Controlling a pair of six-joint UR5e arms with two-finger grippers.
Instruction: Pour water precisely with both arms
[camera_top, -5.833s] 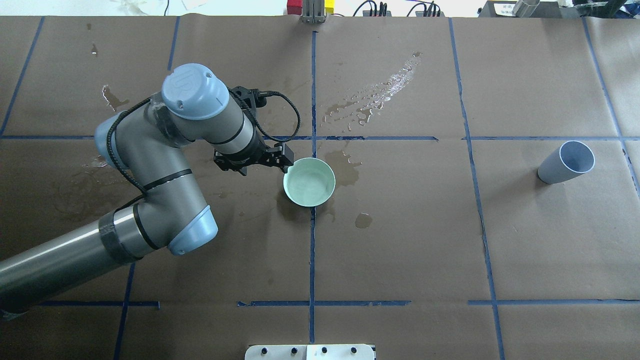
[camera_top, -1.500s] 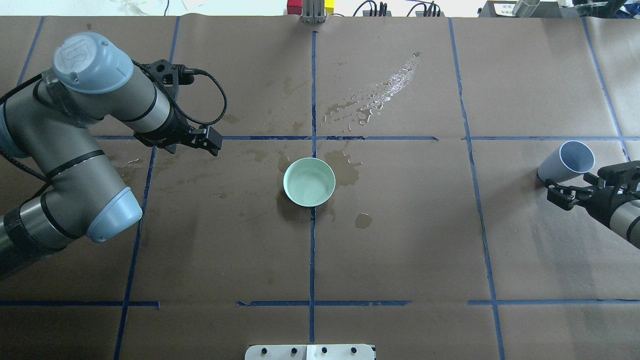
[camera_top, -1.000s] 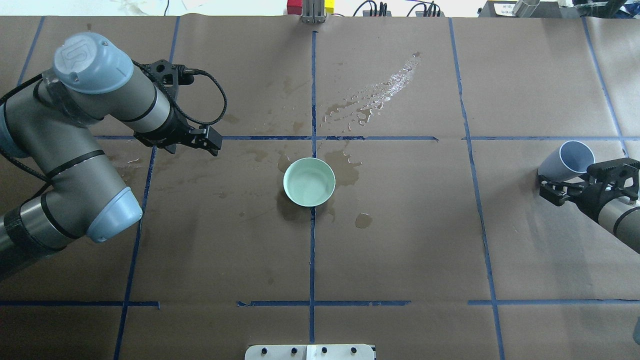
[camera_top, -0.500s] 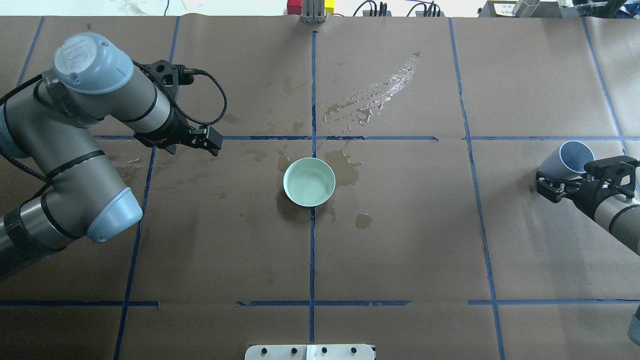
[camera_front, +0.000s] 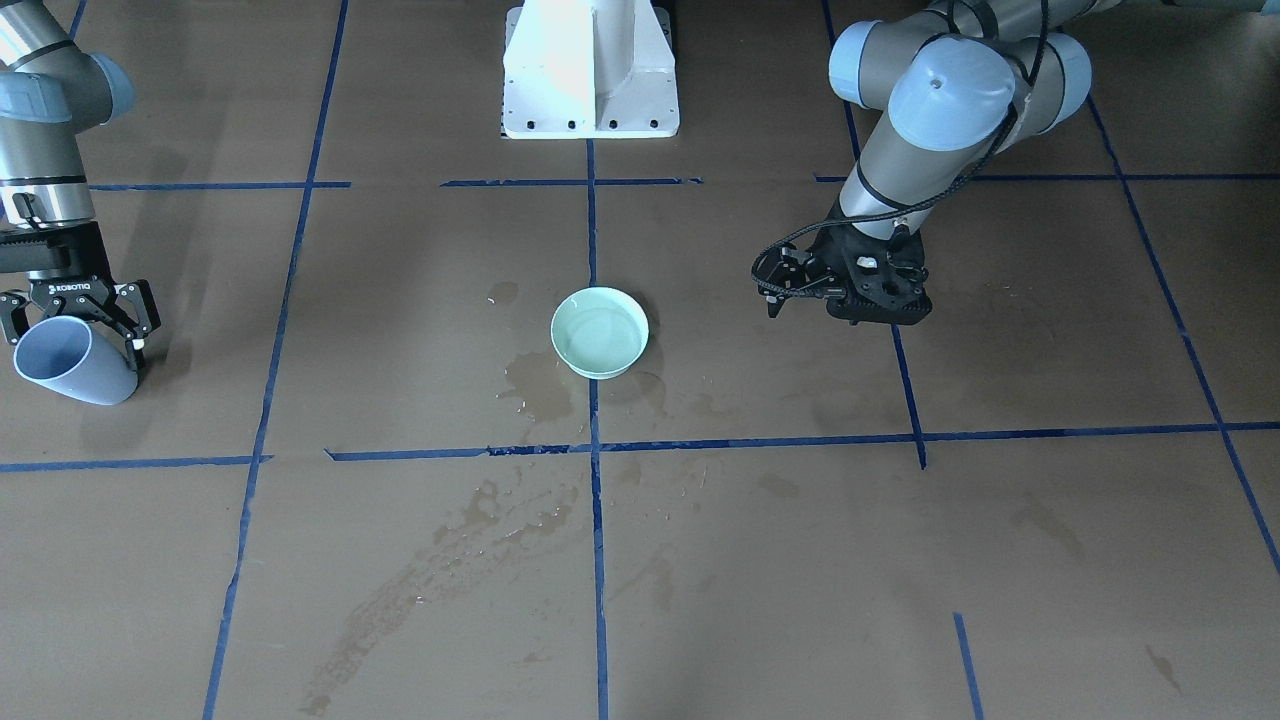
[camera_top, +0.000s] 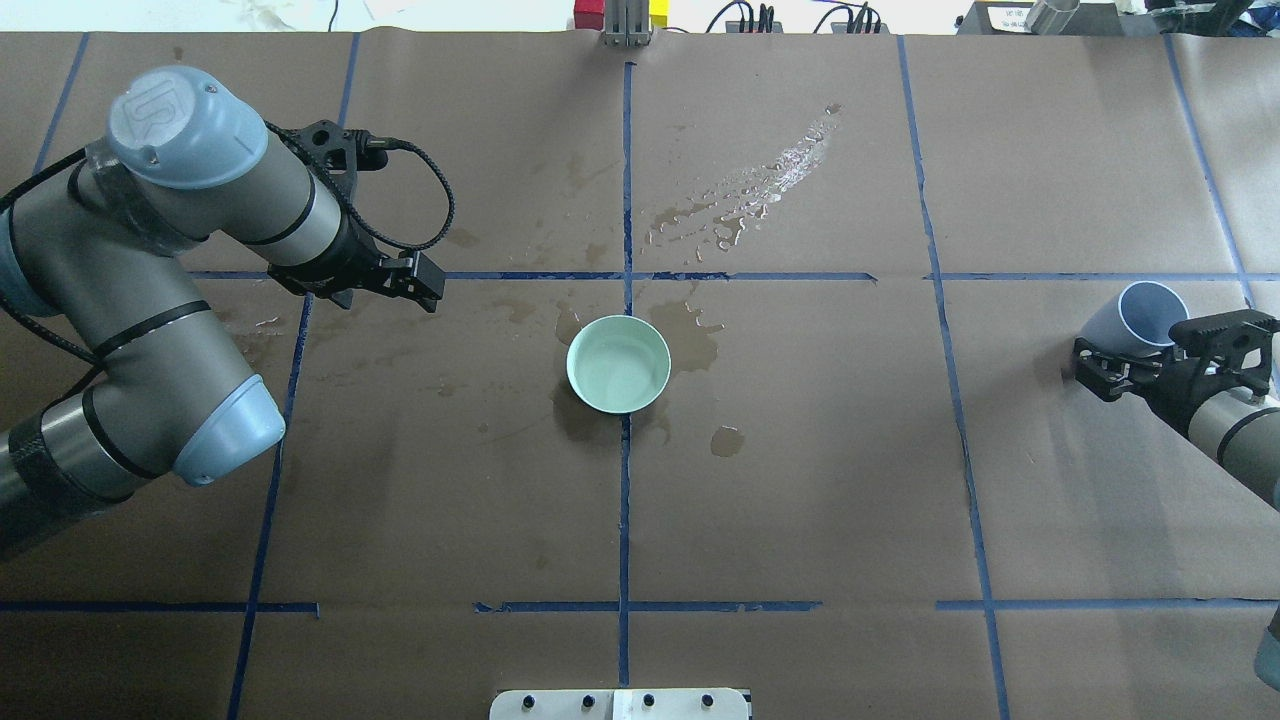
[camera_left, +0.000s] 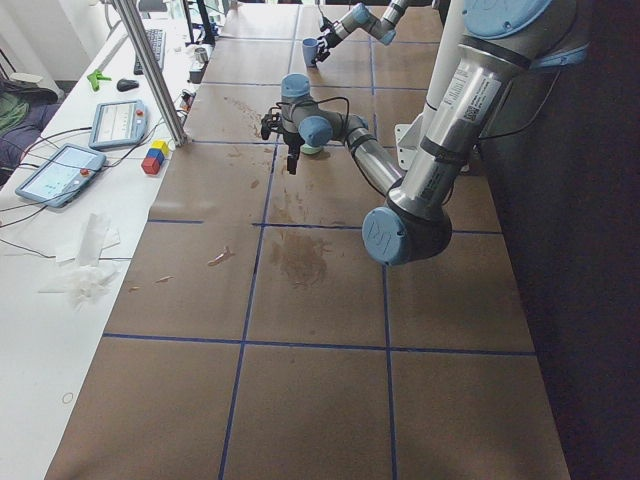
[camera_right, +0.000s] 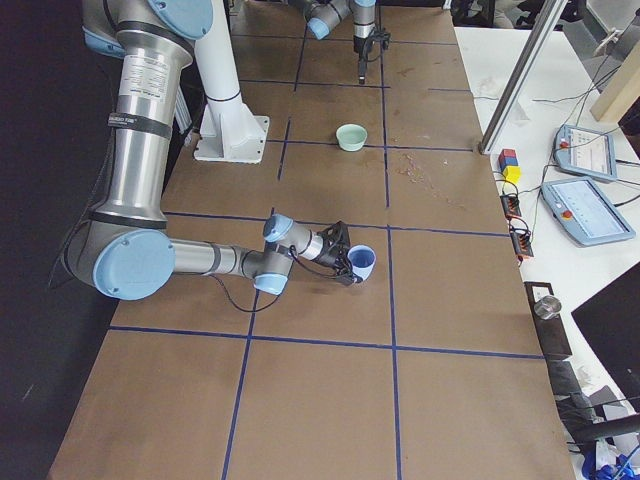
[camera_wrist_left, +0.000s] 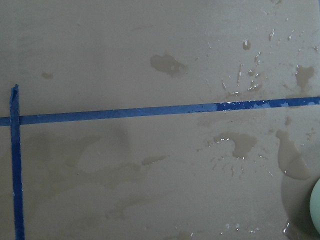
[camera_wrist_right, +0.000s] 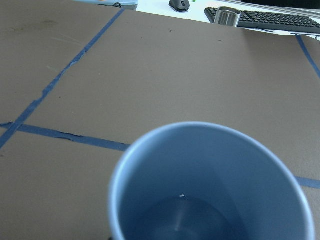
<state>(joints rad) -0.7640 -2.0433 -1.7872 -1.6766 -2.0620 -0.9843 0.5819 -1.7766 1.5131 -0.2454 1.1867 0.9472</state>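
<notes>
We log the water (camera_top: 622, 362) as a faint sheen inside the mint-green bowl (camera_top: 572, 375), which sits at the table's centre on a blue tape line; a glossy spilled streak (camera_top: 775, 175) lies on the brown paper (camera_top: 800, 480) beyond it. The right gripper (camera_front: 72, 335) has its fingers spread wide, one on each side of a blue-grey cup (camera_front: 62, 365) well apart from the bowl. The left gripper (camera_top: 428, 287) hangs near the bowl, clear of it and carrying nothing; its fingers are parted wide
</notes>
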